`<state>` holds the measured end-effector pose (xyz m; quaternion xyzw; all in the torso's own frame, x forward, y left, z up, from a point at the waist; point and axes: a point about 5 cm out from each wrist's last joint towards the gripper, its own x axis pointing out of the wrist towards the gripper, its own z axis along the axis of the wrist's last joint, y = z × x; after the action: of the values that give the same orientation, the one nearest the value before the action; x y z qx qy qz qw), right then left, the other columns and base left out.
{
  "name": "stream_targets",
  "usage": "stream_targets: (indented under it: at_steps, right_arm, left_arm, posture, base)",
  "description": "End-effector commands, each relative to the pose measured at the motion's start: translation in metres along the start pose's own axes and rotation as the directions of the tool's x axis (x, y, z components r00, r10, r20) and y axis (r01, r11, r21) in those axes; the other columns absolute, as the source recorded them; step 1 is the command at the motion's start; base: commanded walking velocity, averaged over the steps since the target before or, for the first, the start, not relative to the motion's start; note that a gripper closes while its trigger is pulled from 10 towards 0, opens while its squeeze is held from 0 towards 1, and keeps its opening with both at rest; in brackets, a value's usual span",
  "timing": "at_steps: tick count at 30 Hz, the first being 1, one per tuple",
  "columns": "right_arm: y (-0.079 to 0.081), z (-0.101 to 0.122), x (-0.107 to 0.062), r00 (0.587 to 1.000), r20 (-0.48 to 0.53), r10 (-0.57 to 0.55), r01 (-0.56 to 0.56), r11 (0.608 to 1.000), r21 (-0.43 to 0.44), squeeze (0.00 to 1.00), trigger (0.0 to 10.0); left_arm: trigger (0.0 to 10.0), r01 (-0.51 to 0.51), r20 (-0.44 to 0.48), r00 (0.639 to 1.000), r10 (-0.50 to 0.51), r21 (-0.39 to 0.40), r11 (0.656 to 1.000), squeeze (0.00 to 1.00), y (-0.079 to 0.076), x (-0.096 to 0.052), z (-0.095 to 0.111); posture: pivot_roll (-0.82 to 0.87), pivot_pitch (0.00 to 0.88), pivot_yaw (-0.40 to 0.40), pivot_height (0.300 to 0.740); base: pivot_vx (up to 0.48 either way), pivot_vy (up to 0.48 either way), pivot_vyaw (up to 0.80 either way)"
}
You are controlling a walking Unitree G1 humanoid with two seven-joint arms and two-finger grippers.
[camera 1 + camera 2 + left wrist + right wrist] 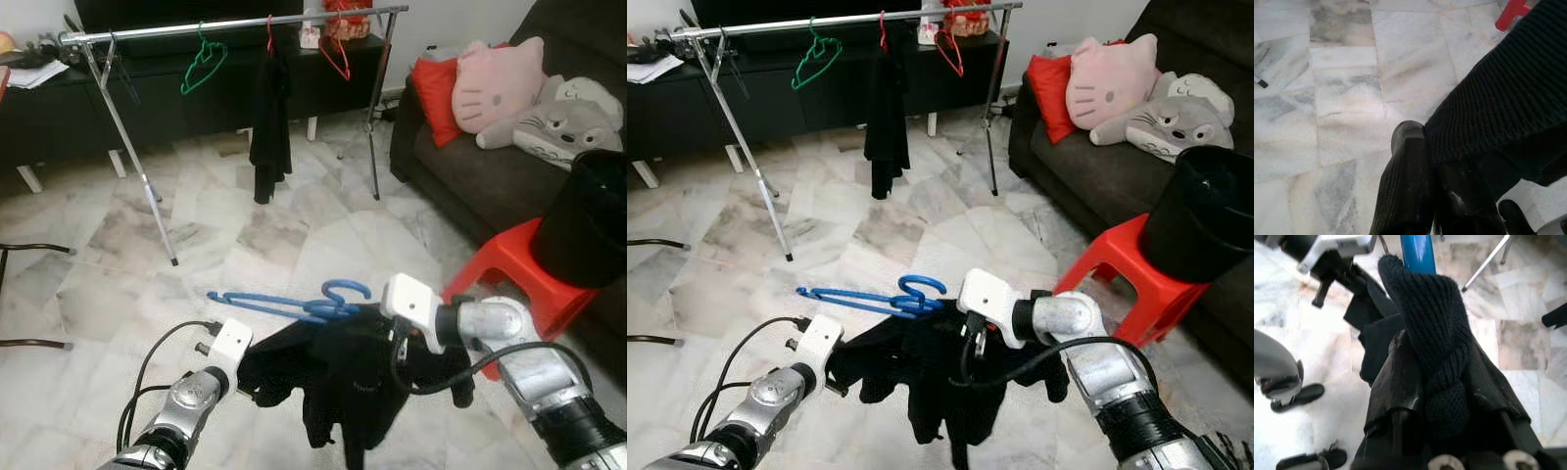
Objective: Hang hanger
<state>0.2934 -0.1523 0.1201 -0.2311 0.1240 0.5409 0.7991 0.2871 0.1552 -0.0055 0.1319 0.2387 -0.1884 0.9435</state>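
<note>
A blue hanger lies across the top of a black knit garment that I hold low over the marble floor. My left gripper is shut on the garment's left edge; in the left wrist view its fingers pinch the knit cloth. My right gripper is shut on a bunched fold of the garment just below the blue hanger. The silver clothes rack stands far ahead across the room.
On the rack hang a green hanger, a red hanger and a black garment. A red stool bearing a black bin stands at the right, before a dark sofa with plush cushions.
</note>
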Motion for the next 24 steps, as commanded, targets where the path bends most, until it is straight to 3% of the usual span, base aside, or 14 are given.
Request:
stream_targets:
  at_steps: [1,4,24]
  right_arm:
    - [-0.0074,0.0046,-0.0145,0.996,0.074,-0.059,0.059,0.998,0.007,0.00,0.0]
    - [-0.0028,0.0044,-0.0184,0.992,0.124,-0.035,0.031,0.999,0.034,0.00,0.0]
    - [-0.0028,0.0044,-0.0184,0.992,0.124,-0.035,0.031,0.999,0.034,0.00,0.0]
  left_arm:
    - [10.0,-0.004,-0.041,0.999,0.004,0.003,1.000,0.00,-0.0009,-0.0035,-0.0108]
    - [10.0,0.006,-0.043,0.999,-0.005,0.001,1.000,0.00,-0.0026,-0.0042,-0.0126]
    - [10.0,0.006,-0.043,0.999,-0.005,0.001,1.000,0.00,-0.0026,-0.0042,-0.0126]
  posture:
    - [-0.10,0.000,-0.066,0.740]
    - [-0.10,0.000,-0.062,0.740]
    - [-0.10,0.000,-0.062,0.740]
  base:
    - [0.000,0.000,0.00]
    - [0.000,0.000,0.00]
    - [0.000,0.000,0.00]
